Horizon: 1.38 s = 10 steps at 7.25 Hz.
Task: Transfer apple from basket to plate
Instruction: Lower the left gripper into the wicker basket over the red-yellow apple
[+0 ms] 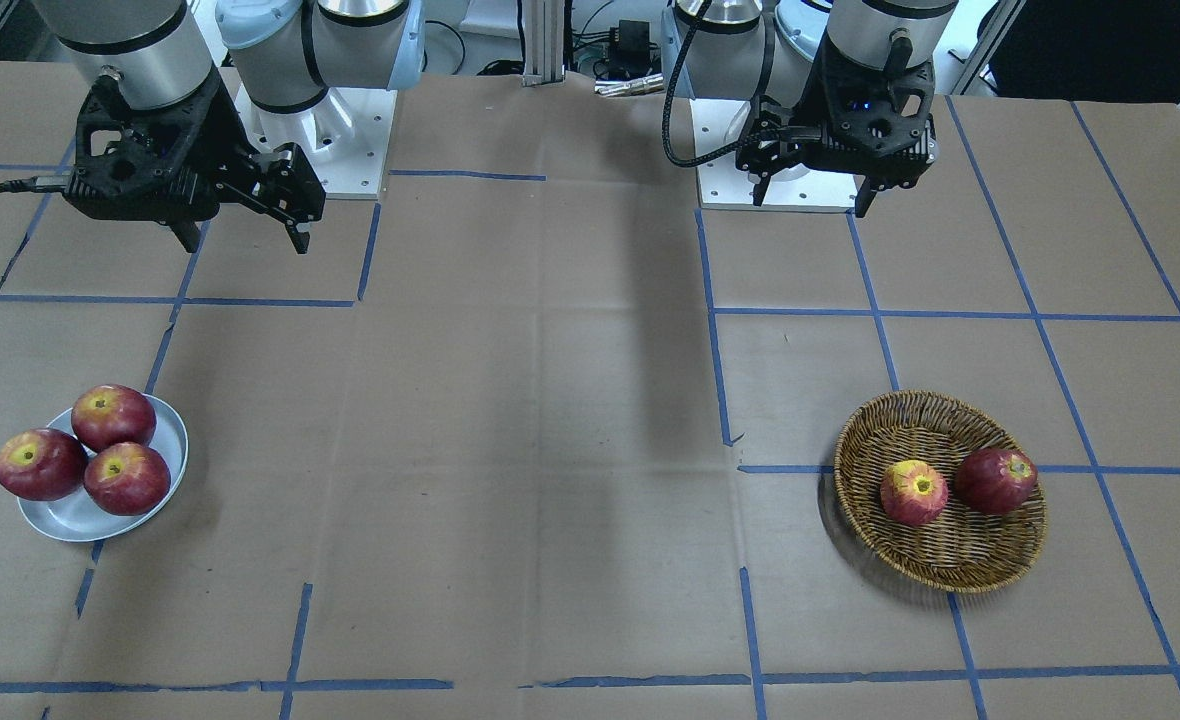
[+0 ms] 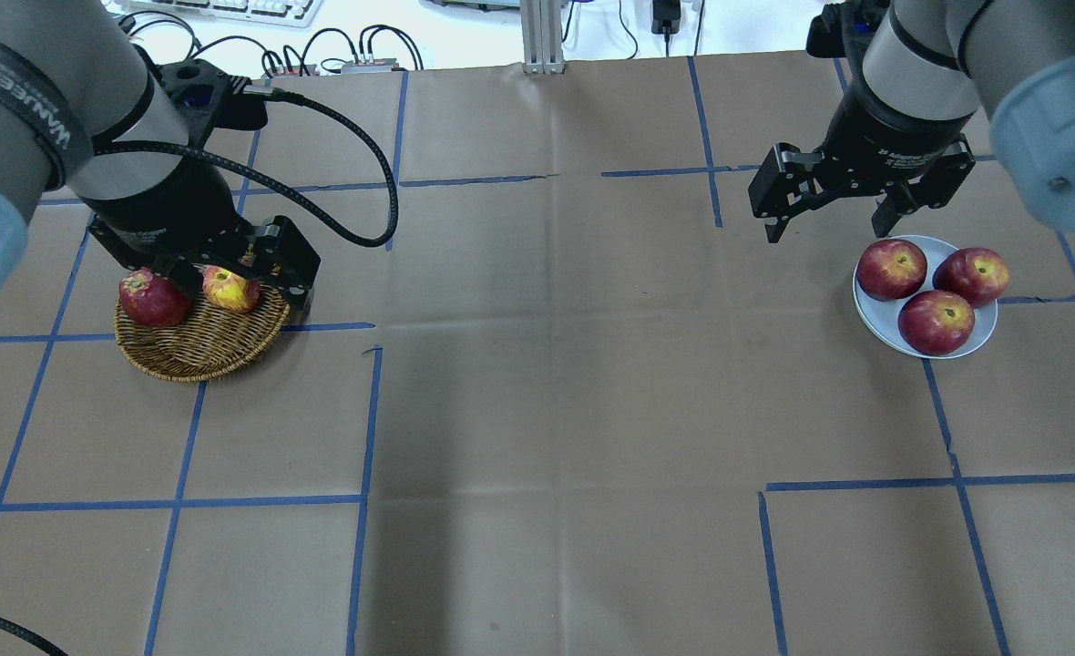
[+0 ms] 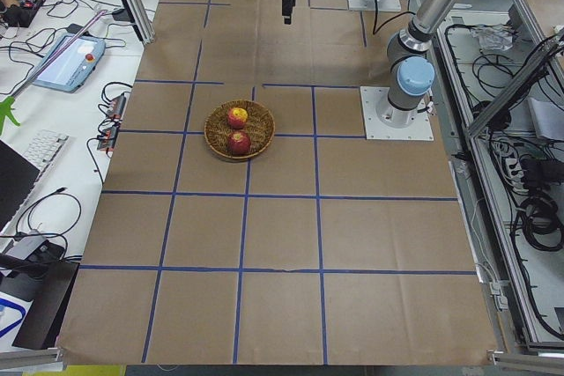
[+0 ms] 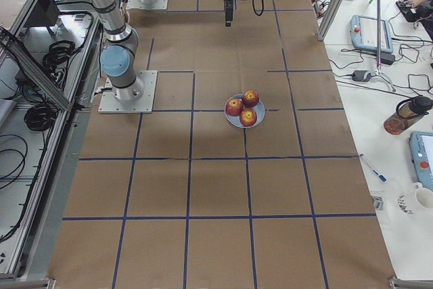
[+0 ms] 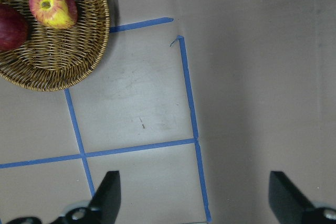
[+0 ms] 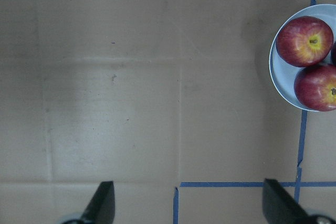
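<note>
The apple (image 1: 913, 492), the streaky pinkish one with the broad yellow patch round its stem hollow, lies in the wicker basket (image 1: 910, 420) on the robot's left side of the bench (image 1: 550, 450). A darker red apple (image 1: 995, 480) lies just beside it; whether the two touch I cannot tell. The white plate (image 1: 70, 518) stands well apart on the robot's right side. It already carries three dark red apples (image 1: 127, 478) that fill most of it, and one seems to reach out over the rim. Only a crescent of bare plate shows.

The left gripper (image 5: 194, 203) hangs high, back toward its base and off to one side of the basket, fingers spread wide and holding nothing. The right gripper (image 2: 824, 228) hangs high, back from the plate, likewise wide and empty. The pick looks not yet begun.

Several things could go wrong from here:

- **Wrong or disturbed apple:** with the two apples so close, a finger coming down between them could shove the darker one, or close on it instead.
- **Basket shifting:** the basket is probably light and could slide or tip under a sideways push.
- **Slipping in the grasp:** the apple's round, smooth skin may slip if it is gripped off-centre.
- **Crowded plate:** a fourth apple set on the narrow bare crescent could roll off the rim or knock a neighbour onto the bench.
- **Long carry:** the distance across the bench may call for a hand-over between the arms, which is another chance to drop the apple.
</note>
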Motion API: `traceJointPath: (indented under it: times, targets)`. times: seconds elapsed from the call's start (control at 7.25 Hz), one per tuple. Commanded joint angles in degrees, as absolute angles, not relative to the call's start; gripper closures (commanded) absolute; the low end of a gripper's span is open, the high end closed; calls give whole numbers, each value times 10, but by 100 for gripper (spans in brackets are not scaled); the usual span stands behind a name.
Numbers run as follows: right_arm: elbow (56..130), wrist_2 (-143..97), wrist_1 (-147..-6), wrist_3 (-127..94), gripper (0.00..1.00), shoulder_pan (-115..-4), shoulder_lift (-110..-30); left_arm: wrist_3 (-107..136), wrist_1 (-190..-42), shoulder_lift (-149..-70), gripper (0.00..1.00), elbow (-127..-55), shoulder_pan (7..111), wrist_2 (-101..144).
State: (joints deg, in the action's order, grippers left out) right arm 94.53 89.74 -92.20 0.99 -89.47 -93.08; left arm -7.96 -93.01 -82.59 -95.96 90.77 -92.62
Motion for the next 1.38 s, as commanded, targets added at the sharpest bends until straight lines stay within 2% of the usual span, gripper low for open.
traceJointPath:
  times: [0.0,0.55,0.83,0.97,1.24]
  targets:
    - [946,897,-922,11,0,-895,-931,-81,-930,-812,1,-957,907,-927]
    - [946,897,-922,11,0,-895,-931,-82,-929,-807,1,-962,904,-926]
    - [945,897,-922,11,0,-895,-931,-142,-880,-819,1,-983,897,-928]
    - [945,897,-921,11,0,-895,-931,-158,-863,-829,1,-1008,873,-928]
    - [945,897,-922,11,0,-895,-931,-248,-722,-872,1,-1077,811,-928]
